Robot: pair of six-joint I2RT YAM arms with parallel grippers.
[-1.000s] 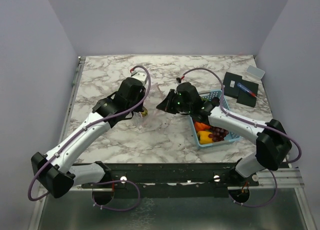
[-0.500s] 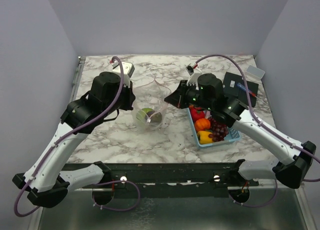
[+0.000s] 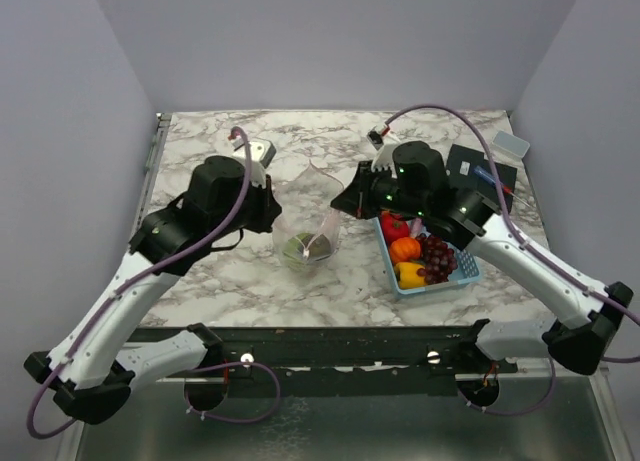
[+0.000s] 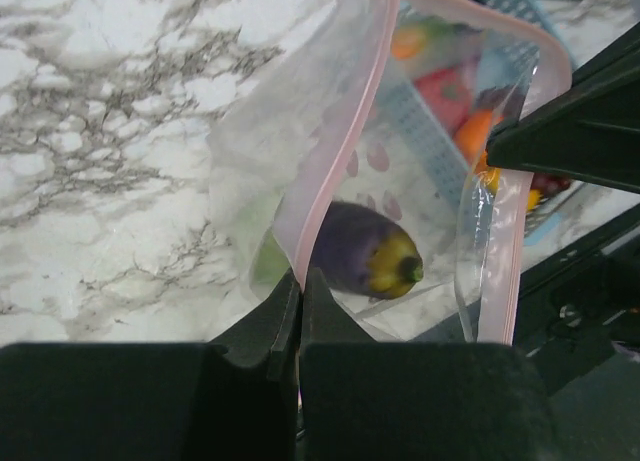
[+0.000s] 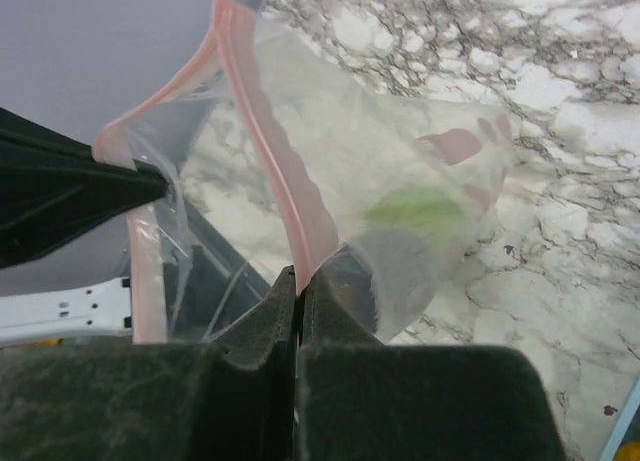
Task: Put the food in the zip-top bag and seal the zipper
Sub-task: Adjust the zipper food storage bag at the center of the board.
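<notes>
From above: my left claw (image 3: pixel 272 213) and right claw (image 3: pixel 342 203) hold the zip-top bag (image 3: pixel 308 243) between them over the marble tabletop (image 3: pixel 220 151), its mouth pulled open and its belly sagging low. Whether it touches the surface I cannot tell. A green cabbage (image 3: pixel 297 247) and a darker eggplant (image 3: pixel 318 248) lie inside. The tomato (image 3: pixel 393 227), pumpkin (image 3: pixel 404 249), pepper (image 3: pixel 409 273) and grapes (image 3: pixel 437 259) wait in the blue basket (image 3: pixel 432 287) beside my right arm — more than four pieces to go, by my reckoning.

Left wrist view: my left claw is pinched tight on the pink zipper (image 4: pixel 345 131) at one side of the mouth, with the eggplant showing through the film below.

Right wrist view: my right claw is clamped on the opposite lip, and the cabbage is a green blur in the pouch.

Doing this step well, I judge, means one claw holding its lip high and steady while the other lets go to fetch from the basket — release carelessly and the soft mouth may fold shut. Resting the bag's base on the tabletop first should stop the load dragging the strip out of my grip.
</notes>
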